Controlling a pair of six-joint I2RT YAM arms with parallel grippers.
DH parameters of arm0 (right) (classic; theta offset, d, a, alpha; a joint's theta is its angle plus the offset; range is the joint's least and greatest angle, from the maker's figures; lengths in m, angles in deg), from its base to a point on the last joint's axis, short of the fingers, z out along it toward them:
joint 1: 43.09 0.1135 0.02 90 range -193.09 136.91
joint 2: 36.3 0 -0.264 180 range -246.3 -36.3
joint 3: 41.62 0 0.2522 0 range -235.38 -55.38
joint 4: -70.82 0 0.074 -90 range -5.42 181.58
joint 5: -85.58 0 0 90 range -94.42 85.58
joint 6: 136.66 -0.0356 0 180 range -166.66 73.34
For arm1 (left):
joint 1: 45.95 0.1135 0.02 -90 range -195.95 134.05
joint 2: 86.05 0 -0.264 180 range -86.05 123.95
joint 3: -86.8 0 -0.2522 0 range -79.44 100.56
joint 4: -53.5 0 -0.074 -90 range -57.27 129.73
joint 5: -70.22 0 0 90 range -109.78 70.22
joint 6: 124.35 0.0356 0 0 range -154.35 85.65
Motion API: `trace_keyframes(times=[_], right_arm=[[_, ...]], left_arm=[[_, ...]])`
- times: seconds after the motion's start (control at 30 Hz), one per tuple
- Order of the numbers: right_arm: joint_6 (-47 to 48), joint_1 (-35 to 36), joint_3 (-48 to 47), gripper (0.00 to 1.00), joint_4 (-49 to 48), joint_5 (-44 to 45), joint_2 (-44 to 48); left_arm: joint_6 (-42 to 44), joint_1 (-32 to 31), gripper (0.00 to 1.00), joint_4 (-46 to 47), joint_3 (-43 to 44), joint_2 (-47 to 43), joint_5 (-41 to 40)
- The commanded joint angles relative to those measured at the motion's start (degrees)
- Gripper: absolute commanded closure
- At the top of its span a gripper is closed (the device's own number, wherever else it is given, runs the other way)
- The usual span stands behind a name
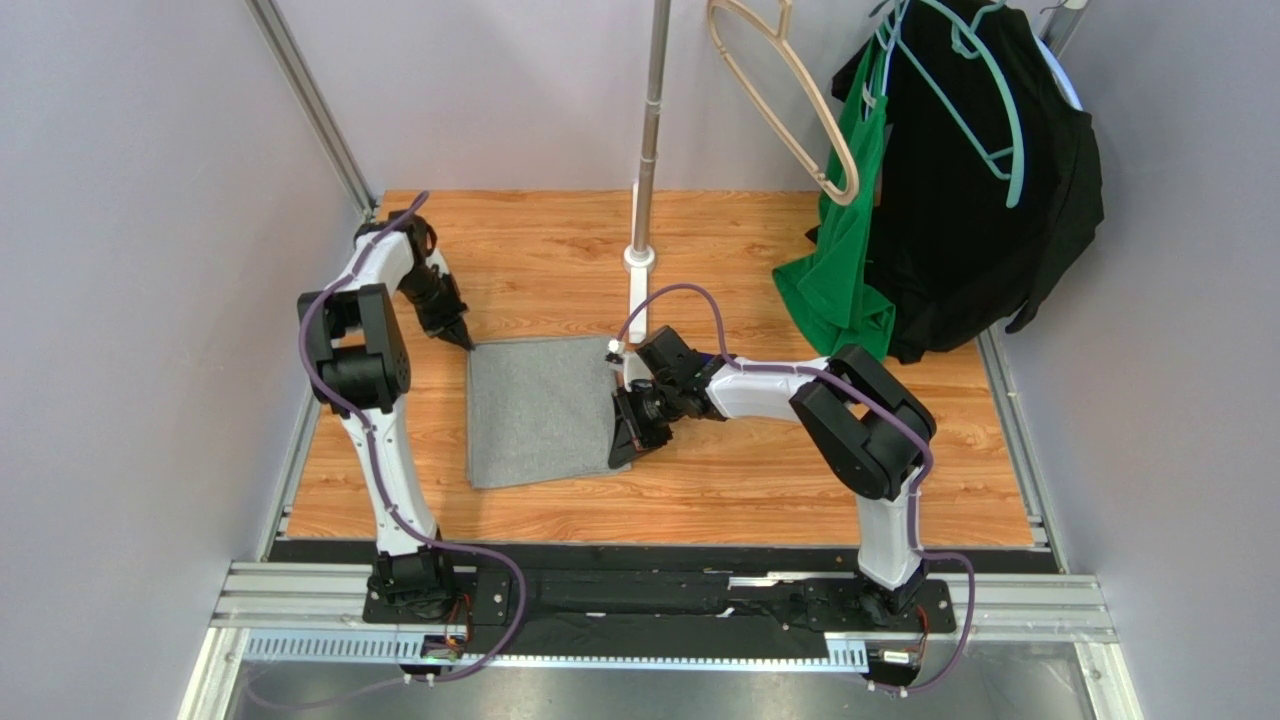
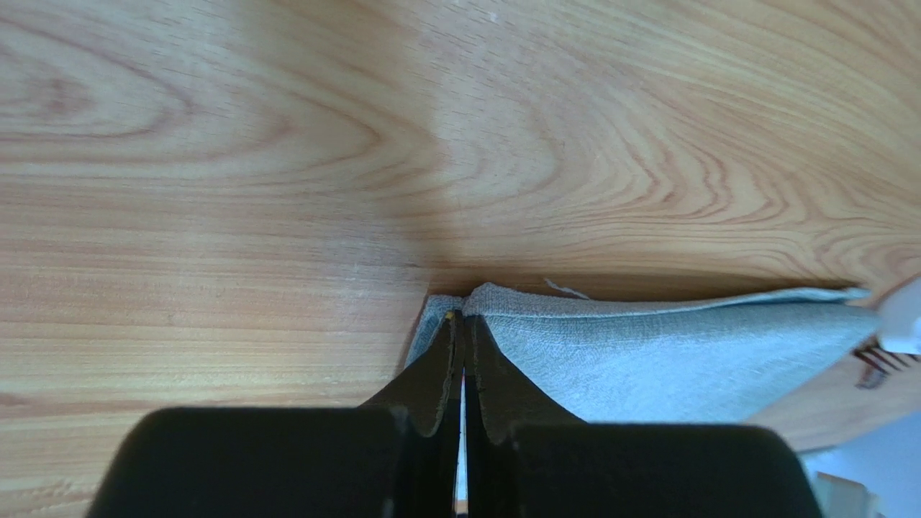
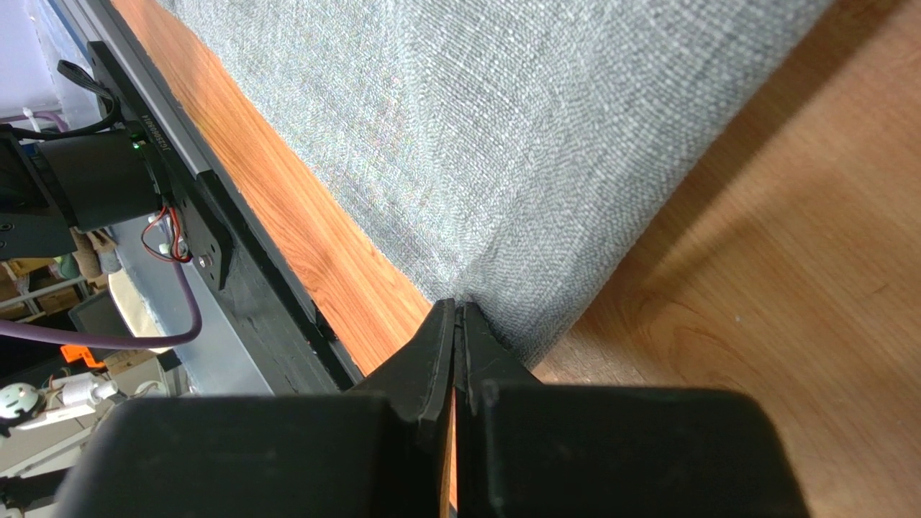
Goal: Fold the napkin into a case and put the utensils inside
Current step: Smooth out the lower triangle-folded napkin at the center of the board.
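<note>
The heather-grey napkin (image 1: 541,408) lies as a rough square on the wooden table, between the arms. My left gripper (image 1: 463,341) is shut on the napkin's far left corner; the left wrist view shows the cloth (image 2: 670,356) pinched at my fingertips (image 2: 463,321). My right gripper (image 1: 621,450) is shut on the napkin's near right corner; the right wrist view shows the cloth (image 3: 486,140) pinched at my fingertips (image 3: 456,310). The utensils are not in view.
A metal pole (image 1: 648,135) stands on a white base at the table's back centre. A green garment (image 1: 845,270) and a black garment (image 1: 977,180) hang on hangers at the back right. A black rail (image 1: 661,558) runs along the near edge.
</note>
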Motion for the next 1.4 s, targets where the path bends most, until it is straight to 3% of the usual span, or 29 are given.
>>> trace_keyframes(times=[0.0,0.2,0.23,0.43,0.6,0.67,0.73,0.77,0.87,1.03,1.2,1.37], right_arm=[[1.1,0.1,1.0,1.0,-0.1,2.7,-0.5],[1.8,0.2,-0.1,1.0,1.1,3.1,-0.6],[1.9,0.2,0.0,1.0,1.2,3.2,-0.5],[3.4,0.1,-1.7,1.0,3.6,5.6,0.6],[5.2,0.1,-6.5,0.94,8.6,7.1,1.4],[5.9,0.2,-8.1,0.85,11.4,7.5,2.6],[7.4,0.1,-9.9,0.77,13.9,8.9,4.2],[8.0,0.1,-10.4,0.7,14.9,9.4,4.8],[9.4,-0.6,-12.7,0.64,16.6,11.5,5.0],[9.6,-1.6,-16.2,0.66,16.2,11.6,1.0],[9.3,-1.7,-15.7,0.73,13.5,11.9,-2.9],[12.8,-3.1,-15.4,0.74,13.8,17.9,-5.6]], left_arm=[[-2.3,4.2,1.0,2.1,0.9,-0.1,10.6],[-2.6,5.5,1.0,1.3,2.3,1.3,17.3],[-1.9,5.5,0.96,0.0,2.6,1.3,16.7],[-0.5,5.9,0.8,-3.9,5.2,-2.0,6.6],[0.5,3.6,0.75,-5.2,4.4,-9.8,-5.3],[0.4,1.5,0.76,-5.5,1.9,-13.8,-7.7],[-1.5,0.0,0.84,-3.0,-1.1,-17.7,-6.5],[-2.1,-0.3,0.87,-1.4,-5.1,-18.8,-2.4],[-6.1,-2.7,0.96,5.9,-11.7,-20.4,4.0],[-8.8,-7.5,1.0,8.0,-11.5,-13.1,6.5],[-10.7,-7.4,1.0,9.1,-10.6,-8.4,-0.2],[-8.7,-7.5,1.0,5.5,-7.2,-3.4,-2.9]])
